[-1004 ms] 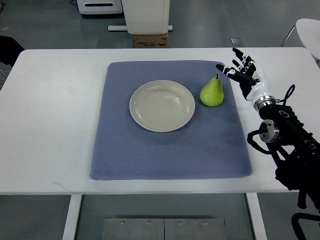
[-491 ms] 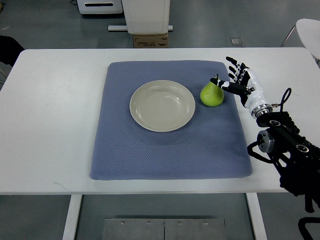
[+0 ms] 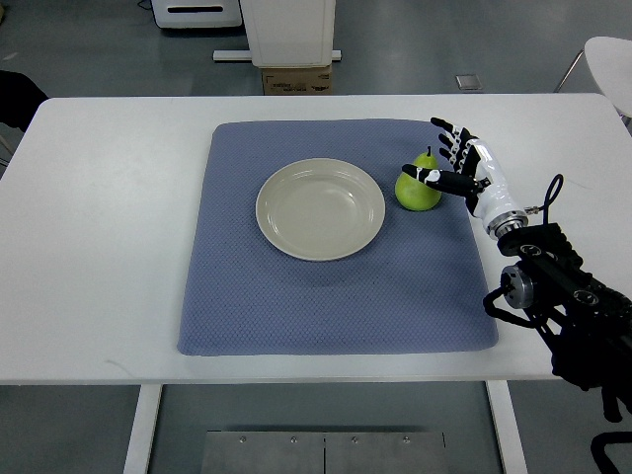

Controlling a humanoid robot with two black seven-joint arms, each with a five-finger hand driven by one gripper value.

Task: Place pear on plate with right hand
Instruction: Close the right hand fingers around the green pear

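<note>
A green pear (image 3: 415,192) stands upright on the blue mat (image 3: 326,286), just right of an empty cream plate (image 3: 320,208). My right hand (image 3: 441,160) reaches in from the right edge and sits around the pear's right side. Its thumb lies across the front of the pear and the other fingers (image 3: 449,138) are spread behind the top. The fingers are not closed round the fruit. The left arm does not show.
The mat lies on a white table (image 3: 109,227). A cardboard box (image 3: 296,79) and a white cabinet base stand on the floor beyond the far edge. A white chair (image 3: 610,59) sits at the upper right.
My right hand has moved left and slightly down toward the pear, from a spot clear of it to around it. The thumb now crosses the pear's front. The pear has stayed in place.
</note>
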